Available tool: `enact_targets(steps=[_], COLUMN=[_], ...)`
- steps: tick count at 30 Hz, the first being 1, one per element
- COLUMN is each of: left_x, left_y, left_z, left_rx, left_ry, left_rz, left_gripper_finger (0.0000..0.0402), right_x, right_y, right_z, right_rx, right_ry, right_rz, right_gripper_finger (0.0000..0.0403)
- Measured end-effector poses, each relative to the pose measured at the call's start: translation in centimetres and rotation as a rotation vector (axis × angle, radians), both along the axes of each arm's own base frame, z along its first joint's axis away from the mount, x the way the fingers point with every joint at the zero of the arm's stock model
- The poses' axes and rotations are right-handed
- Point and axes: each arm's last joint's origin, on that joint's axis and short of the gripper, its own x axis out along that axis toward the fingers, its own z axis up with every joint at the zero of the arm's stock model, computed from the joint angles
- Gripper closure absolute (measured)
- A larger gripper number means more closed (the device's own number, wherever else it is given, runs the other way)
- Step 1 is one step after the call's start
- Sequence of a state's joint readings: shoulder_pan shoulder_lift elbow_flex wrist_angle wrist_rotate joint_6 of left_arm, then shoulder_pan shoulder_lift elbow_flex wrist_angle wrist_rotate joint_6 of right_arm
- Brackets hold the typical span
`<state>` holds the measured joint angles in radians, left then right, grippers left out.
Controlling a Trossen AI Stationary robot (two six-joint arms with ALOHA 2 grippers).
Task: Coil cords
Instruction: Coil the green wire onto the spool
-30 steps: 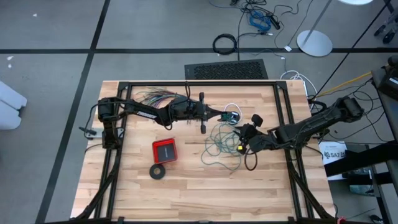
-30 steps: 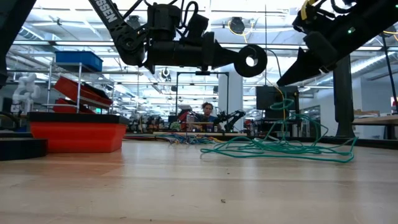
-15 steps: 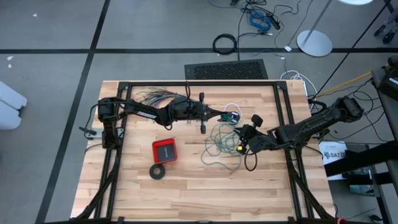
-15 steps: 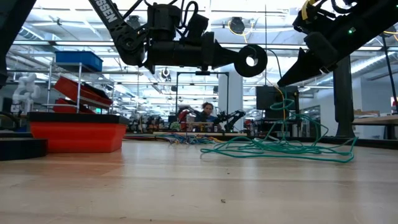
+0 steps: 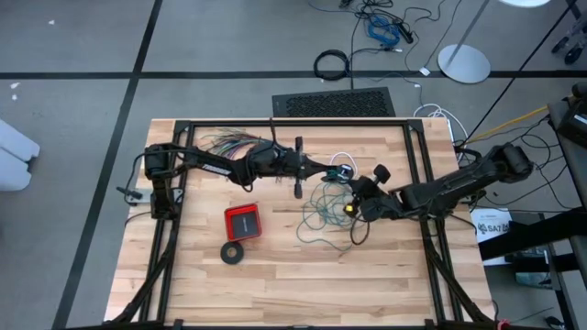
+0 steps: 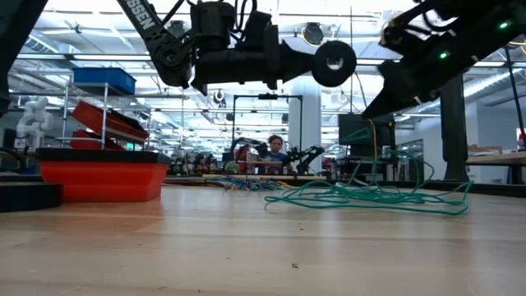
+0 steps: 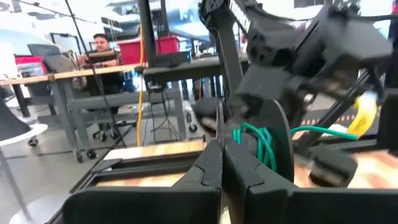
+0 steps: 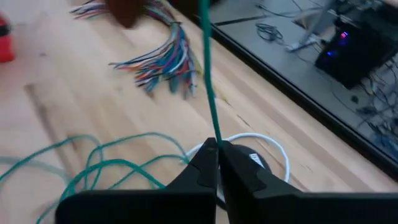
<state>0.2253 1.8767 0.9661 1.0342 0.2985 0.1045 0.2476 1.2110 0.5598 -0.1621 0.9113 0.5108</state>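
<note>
The teal wire lies as a loose tangle (image 5: 323, 215) on the table's middle right, and one strand rises from it (image 6: 371, 140). Several turns of it (image 7: 252, 140) are wound on a small dark spool (image 6: 333, 62), which my left gripper (image 5: 337, 171) holds, shut, above the table. My right gripper (image 5: 352, 200) is just to the near right of the spool, shut on a strand. The white cord (image 8: 277, 149) lies looped on the table beneath the grippers, with its black round piece (image 8: 250, 160). My left gripper is shut on a thin dark part of the spool (image 7: 219, 124), which sticks out beyond its fingertips. The fingers come nearly level from the table's left. The spool is lifted clear of the table. My right gripper pinches a single strand of the teal wire (image 8: 211, 138) between its two fingertips, slanting down from the table's right. From the fingers the strand runs straight and taut away (image 8: 203, 56); the rest lies slack on the table.
A fanned bundle of many-coloured wires (image 5: 225, 142) lies under the left arm. A red box (image 5: 242, 221) and a black tape ring (image 5: 233, 252) sit at the near left. A black frame (image 5: 275, 122) borders the table. A person (image 6: 273, 146) sits far behind.
My right gripper has gone a little toward the left gripper and the far edge, has turned, and has shut on the teal strand. My left gripper has stayed in place and tipped the spool slightly upward.
</note>
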Motion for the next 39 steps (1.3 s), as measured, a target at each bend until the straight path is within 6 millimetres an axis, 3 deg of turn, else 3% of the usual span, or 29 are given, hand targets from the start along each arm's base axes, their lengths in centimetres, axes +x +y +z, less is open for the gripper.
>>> enact_targets(steps=[4,8,16,25,39], left_x=[0.0,0.2,0.5,1.0,1.3], left_y=[-0.3,-0.7,-2.6,-4.1,-4.1], left_z=[0.4,0.4,0.5,-0.8,-1.8], left_rx=[-0.013,0.003,0.163,0.336,0.508], left_ry=[-0.038,-0.046,-0.039,0.005,0.035], left_rz=[0.014,0.14,0.322,0.4,0.507], left_gripper_finger=[0.0402,0.0402,0.0402,0.0402,0.0402], right_x=[1.1,2.5,4.2,4.9,5.2], right_y=[-0.9,-1.8,-3.2,-4.2,-4.3], right_z=[-0.3,-0.6,-1.0,-0.2,0.2], right_rx=[0.035,0.06,0.093,0.126,0.176], right_ry=[-0.051,-0.111,-0.211,-0.309,-0.38], right_rz=[-0.031,-0.033,-0.035,0.012,0.042], right_gripper_finger=[0.0403,0.0403,0.0403,0.0403,0.0403])
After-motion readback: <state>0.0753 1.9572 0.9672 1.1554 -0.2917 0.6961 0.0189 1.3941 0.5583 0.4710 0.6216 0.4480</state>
